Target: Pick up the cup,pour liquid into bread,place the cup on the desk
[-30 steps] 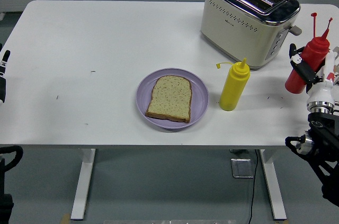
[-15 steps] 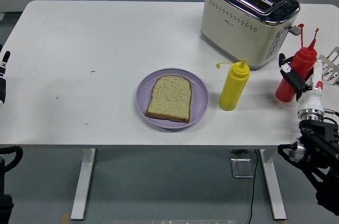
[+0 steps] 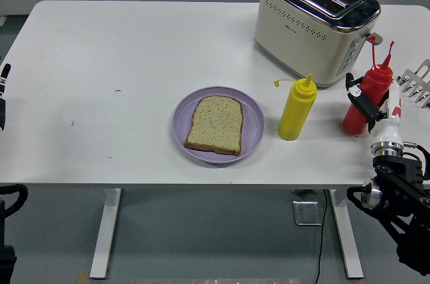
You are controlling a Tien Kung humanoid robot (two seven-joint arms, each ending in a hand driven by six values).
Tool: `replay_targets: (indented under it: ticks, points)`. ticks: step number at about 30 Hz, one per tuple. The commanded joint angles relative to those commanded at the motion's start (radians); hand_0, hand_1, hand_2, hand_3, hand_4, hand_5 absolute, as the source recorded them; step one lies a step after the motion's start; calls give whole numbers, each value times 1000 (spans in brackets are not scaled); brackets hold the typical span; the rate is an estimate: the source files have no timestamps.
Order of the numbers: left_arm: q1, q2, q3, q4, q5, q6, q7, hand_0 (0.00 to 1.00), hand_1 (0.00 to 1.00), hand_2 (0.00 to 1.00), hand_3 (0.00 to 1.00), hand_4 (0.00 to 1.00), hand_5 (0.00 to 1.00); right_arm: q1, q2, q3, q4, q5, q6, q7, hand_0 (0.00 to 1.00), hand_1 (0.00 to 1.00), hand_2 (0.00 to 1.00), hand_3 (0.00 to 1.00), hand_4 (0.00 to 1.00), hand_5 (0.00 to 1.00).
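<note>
Red squeeze bottle [image 3: 363, 103] sat clasped in the right hand [image 3: 368, 106] near the table's right edge, beside the toaster [image 3: 312, 22]; swinging toward the bread [image 3: 215, 125] risked toppling the yellow bottle [image 3: 297, 109] between.

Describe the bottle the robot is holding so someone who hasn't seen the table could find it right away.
Start at the cream and chrome two-slot toaster at the table's far right. Just in front of it, to its right, the robot's right hand grips a red plastic squeeze bottle. The yellow squeeze bottle to its left stands free, nearer the purple plate.
</note>
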Motion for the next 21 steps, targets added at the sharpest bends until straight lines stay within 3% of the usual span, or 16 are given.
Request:
replay_targets:
  ticks: [5,6,11,12,21]
  points:
    - [0,0,0,0,0,0,0,842,860,881,770,656,998,1,4,-7,-2,5,-1,0,87,85,219,268,708,116]
    - [1,-1,0,0,0,0,0,840,860,881,770,655,998,1,5,-7,-2,5,-1,0,116,141,273,296,707,118]
    - [0,-1,0,0,0,0,0,840,860,881,770,655,998,-1,4,-10,-4,12,0,0,116,141,273,296,707,118]
    - [0,0,-1,0,0,0,0,838,859,880,770,656,998,-2,4,-12,-4,15,-1,0,138,207,331,334,711,117]
    - [-1,0,-1,0,-1,0,0,836,858,879,770,659,998,-8,3,-19,2,16,-9,0,150,241,361,346,715,115]
